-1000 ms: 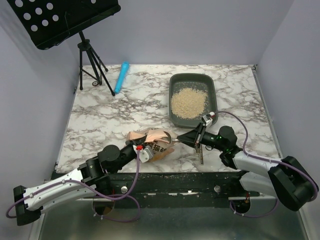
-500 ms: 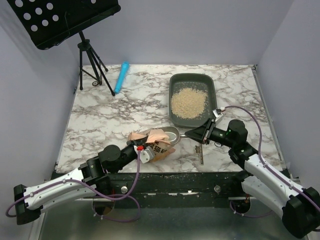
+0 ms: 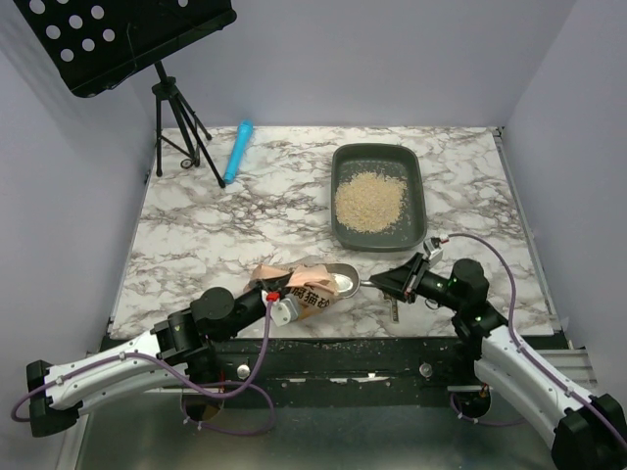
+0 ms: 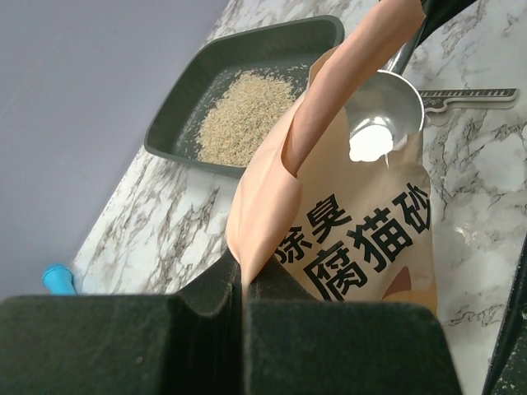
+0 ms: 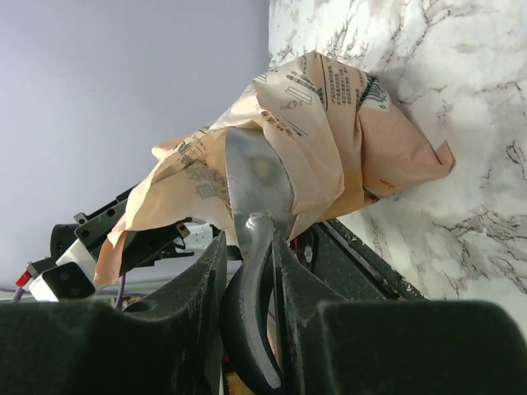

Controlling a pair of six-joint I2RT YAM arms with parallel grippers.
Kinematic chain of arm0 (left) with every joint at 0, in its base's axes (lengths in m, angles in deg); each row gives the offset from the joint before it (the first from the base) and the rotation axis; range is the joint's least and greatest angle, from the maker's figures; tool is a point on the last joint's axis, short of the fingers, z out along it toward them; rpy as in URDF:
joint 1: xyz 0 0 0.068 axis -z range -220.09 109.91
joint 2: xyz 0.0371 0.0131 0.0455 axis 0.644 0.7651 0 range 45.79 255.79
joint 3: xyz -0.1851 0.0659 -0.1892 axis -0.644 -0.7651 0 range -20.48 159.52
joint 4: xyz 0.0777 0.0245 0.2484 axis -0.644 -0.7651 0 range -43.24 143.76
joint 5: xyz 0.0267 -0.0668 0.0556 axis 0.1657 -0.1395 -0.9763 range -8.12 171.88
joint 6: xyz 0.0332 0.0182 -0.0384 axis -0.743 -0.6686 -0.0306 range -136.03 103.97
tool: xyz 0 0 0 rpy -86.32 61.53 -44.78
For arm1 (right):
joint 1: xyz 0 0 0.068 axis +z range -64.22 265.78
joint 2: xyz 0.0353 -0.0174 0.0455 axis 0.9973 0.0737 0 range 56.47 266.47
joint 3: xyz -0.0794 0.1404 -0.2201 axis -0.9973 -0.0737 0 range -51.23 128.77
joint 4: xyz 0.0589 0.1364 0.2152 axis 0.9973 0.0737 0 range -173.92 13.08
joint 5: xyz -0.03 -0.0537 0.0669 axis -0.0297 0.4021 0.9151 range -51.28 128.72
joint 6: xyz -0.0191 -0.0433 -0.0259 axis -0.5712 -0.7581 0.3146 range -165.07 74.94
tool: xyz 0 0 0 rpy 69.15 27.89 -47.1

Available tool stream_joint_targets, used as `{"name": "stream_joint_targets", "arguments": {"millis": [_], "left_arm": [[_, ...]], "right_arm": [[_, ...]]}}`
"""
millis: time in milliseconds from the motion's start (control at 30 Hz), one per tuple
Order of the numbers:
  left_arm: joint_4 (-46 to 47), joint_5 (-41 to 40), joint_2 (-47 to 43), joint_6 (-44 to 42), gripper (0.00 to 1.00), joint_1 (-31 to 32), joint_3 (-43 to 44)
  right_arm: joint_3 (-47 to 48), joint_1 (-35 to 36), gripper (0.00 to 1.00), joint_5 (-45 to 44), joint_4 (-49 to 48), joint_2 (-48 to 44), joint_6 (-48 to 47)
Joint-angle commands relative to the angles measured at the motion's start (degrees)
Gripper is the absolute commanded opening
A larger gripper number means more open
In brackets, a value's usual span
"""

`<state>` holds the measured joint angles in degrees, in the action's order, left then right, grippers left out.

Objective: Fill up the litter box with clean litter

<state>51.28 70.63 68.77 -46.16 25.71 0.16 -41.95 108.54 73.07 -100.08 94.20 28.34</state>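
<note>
Fingers report, nearest stuff first. The left fingers [image 4: 210, 288] are pinched tight on the top edge of the orange bag [image 3: 299, 286], with the crinkly paper squeezed flat between them. The bag hangs down from them, printed side showing, and its mouth gapes open next to them.

The right fingers [image 5: 202, 280] are closed around the dark handle of the metal scoop [image 3: 341, 281]. The shiny bowl reaches out ahead of them and sits right in the bag's mouth, with the paper folded over it on both sides. I can't tell whether there's anything in the bowl (the left wrist view only shows a bright glare spot). Just beside the right fingers, a slotted metal strip [image 3: 394, 309] lies flat on the marble worktop [image 3: 225, 225].

Further out, well apart from both sets of fingers and straight beyond the right ones, sits the litter box [image 3: 419, 181]. The clean litter [image 3: 369, 201] makes a loose beige pile in the middle of it, with bare tray floor showing around the edges.

Way past the left fingers at the back, a blue tube [image 3: 237, 150] lies on the worktop. Next to it are the tripod legs of a black music stand [image 3: 127, 39].
</note>
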Motion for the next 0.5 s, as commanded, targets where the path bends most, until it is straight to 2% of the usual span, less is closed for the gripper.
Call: {"name": "stream_joint_targets", "arguments": {"millis": [0, 233, 467], "left_arm": [[2.6, -1.7, -1.2, -0.7, 0.0, 0.1, 0.3], [-0.7, -5.5, -4.3, -2.9, 0.0, 0.1, 1.4], [-6.6, -13.8, 0.6, -6.7, 0.0, -0.1, 7.4]], "right_arm": [[-6.1, -0.8, 0.0, -4.1, 0.4, -1.7, 3.5], [-10.8, -0.5, 0.0, -2.5, -12.9, 6.2, 7.2], [-10.3, 3.5, 0.01, -5.0, -25.2, 17.7, 9.0]]}}
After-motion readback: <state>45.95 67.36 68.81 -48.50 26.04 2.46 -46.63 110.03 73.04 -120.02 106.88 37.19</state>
